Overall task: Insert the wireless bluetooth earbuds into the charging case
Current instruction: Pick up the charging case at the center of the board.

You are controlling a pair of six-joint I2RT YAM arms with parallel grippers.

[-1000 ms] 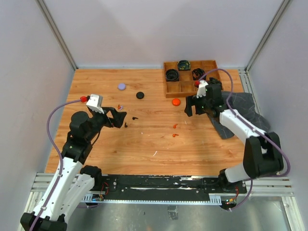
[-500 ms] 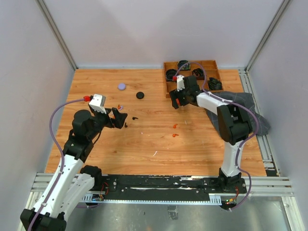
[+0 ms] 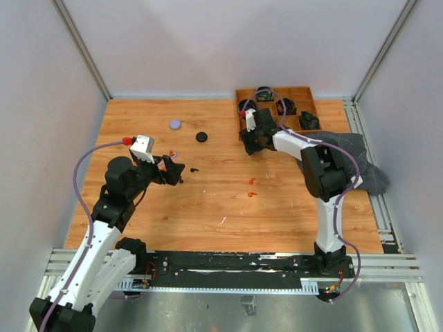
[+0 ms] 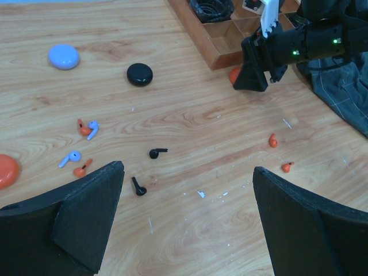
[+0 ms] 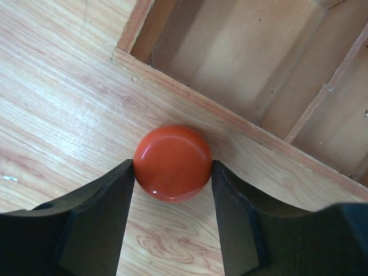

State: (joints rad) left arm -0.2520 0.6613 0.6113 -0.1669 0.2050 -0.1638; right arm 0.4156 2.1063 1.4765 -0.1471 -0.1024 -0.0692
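**A:** How are the right jaws set?

**B:** They are closed against both sides of the round orange case (image 5: 172,163). The case is seen resting on the surface (image 5: 52,92), just beside the outer wall of the wooden tray (image 5: 230,123).

**A:** And the left jaws?

**B:** They are spread wide, and nothing is held between them. They are poised above the surface, well apart from the tray.

**A:** Where are the earbuds found?

**B:** The earbuds (image 4: 157,153) are scattered loose on the wood. Two black ones are seen just ahead of the left jaws. A small cluster of orange-red earbuds (image 4: 84,129) and lilac earbuds (image 4: 70,158) is seen near them. Two more orange-red pieces (image 4: 273,140) are found to the right of the left jaws and in front of the gripped case, apart from both.

**A:** What else is seen?

**B:** A lilac case (image 4: 63,56) and a black case (image 4: 140,74) are seen farther back on the surface. A grey cloth (image 4: 345,86) is seen beside the tray.
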